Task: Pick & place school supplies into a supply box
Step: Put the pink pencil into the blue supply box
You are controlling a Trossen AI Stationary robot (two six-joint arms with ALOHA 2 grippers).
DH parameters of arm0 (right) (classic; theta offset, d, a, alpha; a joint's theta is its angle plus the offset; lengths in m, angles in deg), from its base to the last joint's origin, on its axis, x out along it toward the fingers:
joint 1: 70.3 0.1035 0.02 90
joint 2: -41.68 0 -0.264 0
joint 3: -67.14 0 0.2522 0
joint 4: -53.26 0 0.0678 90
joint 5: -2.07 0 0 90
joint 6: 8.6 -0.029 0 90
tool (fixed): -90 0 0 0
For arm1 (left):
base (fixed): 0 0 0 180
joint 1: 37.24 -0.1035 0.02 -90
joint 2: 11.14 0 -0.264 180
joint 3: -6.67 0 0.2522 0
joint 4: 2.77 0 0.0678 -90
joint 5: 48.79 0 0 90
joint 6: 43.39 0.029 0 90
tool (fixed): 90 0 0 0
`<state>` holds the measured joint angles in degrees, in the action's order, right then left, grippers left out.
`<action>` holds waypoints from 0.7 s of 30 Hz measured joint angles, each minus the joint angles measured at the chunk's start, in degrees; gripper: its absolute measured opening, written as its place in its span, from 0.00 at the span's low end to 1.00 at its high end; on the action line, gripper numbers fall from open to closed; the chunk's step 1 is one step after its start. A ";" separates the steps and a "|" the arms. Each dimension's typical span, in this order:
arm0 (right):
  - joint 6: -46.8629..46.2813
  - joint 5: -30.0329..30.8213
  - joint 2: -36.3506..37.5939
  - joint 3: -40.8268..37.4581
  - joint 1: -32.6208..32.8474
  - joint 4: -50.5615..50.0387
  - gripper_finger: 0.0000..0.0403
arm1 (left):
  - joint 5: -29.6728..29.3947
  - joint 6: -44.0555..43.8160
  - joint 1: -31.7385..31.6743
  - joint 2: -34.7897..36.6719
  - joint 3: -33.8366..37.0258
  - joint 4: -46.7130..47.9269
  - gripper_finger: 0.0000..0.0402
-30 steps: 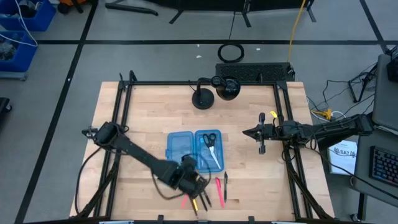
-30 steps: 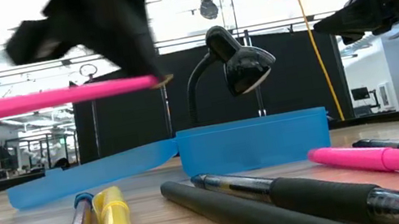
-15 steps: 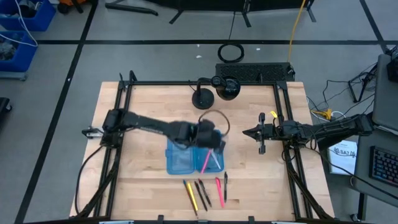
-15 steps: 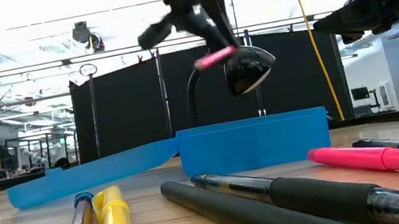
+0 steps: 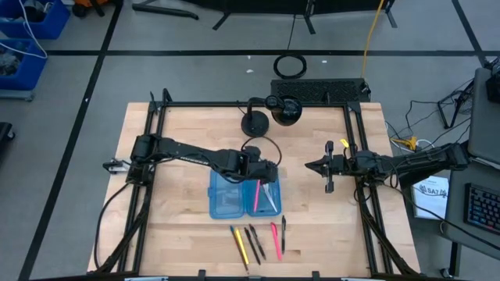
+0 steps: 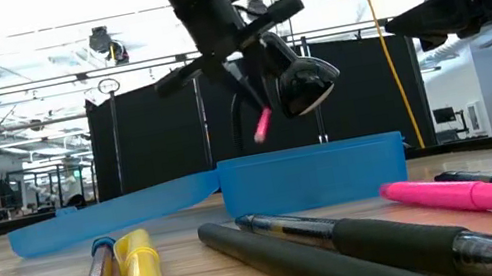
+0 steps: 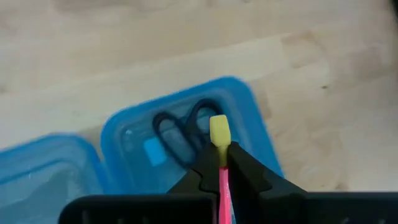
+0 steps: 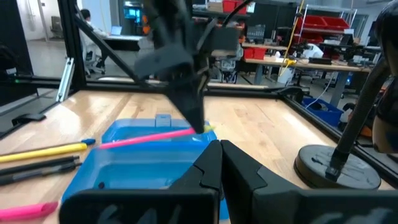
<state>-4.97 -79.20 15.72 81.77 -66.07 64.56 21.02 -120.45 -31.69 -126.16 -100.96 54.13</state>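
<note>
I see the open blue pencil case [image 5: 242,190] mid-table, scissors [image 7: 180,131] inside its right half. My left gripper [image 5: 264,173] hovers over that half, pinching a pink highlighter [image 5: 256,197] tilted down into it. Right gripper [image 5: 328,170] waits well apart, fingers apparently closed together. Six loose pens [image 5: 258,240] lie nearer the front edge.

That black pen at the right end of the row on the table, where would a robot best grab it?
Probably around the middle of the thin black pen, coming straight down from above with the fingers closing across its barrel. It lies flat on the wooden table, and its outer side looks free, while a pink pen lies close on the other side.
</note>
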 joint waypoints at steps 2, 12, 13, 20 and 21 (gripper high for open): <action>0.02 0.00 0.00 0.00 0.00 0.18 0.00 | -0.61 -1.62 0.39 0.00 0.76 -0.14 0.03; -0.22 0.13 0.00 0.00 -0.02 2.94 0.00 | -1.94 -6.65 0.95 0.00 4.75 0.14 0.04; -0.54 0.13 0.00 0.00 -0.02 3.20 0.00 | -1.67 -6.68 0.95 0.00 5.11 -0.07 0.03; -0.97 0.17 0.00 0.00 -0.02 3.50 0.00 | -0.85 -6.39 0.95 0.00 6.02 -0.20 0.07; -1.01 0.17 0.00 0.00 -0.02 3.50 0.00 | -0.85 -6.11 0.95 0.00 6.02 -0.20 0.08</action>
<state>-5.97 -79.02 15.72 81.77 -66.09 68.06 20.17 -126.56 -30.74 -126.16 -94.94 53.93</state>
